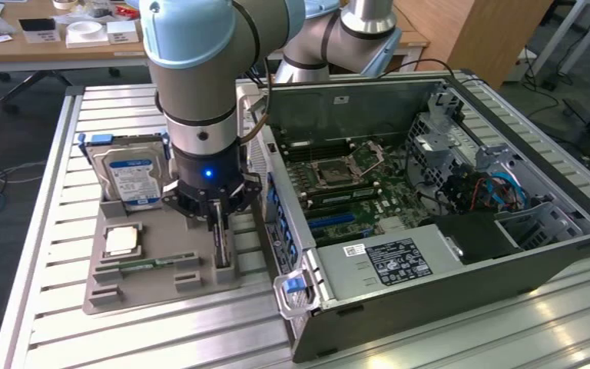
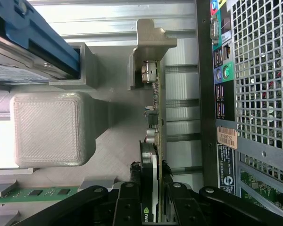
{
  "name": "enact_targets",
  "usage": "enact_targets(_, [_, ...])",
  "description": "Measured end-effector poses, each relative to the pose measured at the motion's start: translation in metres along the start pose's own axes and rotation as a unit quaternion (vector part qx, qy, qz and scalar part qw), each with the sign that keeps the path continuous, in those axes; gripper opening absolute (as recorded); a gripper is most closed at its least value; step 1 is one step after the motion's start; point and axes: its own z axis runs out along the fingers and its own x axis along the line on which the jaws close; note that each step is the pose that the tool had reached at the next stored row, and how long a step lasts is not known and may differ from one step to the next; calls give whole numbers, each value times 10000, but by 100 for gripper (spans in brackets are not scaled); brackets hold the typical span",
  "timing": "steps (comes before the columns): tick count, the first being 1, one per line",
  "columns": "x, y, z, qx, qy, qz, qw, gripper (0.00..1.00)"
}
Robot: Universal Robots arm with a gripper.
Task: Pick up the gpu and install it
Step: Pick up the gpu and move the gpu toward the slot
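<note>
Gpu [image 2: 156, 113] being pinched across both faces by gripper [image 2: 151, 167], fingers pressing against it; standing on edge in slot of grey tray [image 1: 162, 290], near hard drive [image 1: 131, 177]; lying just beside open case [image 1: 429, 284] on slatted table [image 1: 49, 338].

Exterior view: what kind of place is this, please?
Probably a robotics lab or workshop set up for PC assembly: a robot arm reaches down beside an open computer case on a slatted metal table, with office desks behind.
</note>
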Motion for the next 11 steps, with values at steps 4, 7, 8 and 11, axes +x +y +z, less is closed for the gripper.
enact_targets(4, [0, 0, 0, -4, 3, -126, 9999, 27])
enact_targets(7, [0, 0, 0, -4, 4, -128, 9999, 27])
enact_targets(8, [0, 0, 0, -4, 4, -128, 9999, 27])
enact_targets(11, [0, 0, 0, -4, 4, -128, 9999, 27])
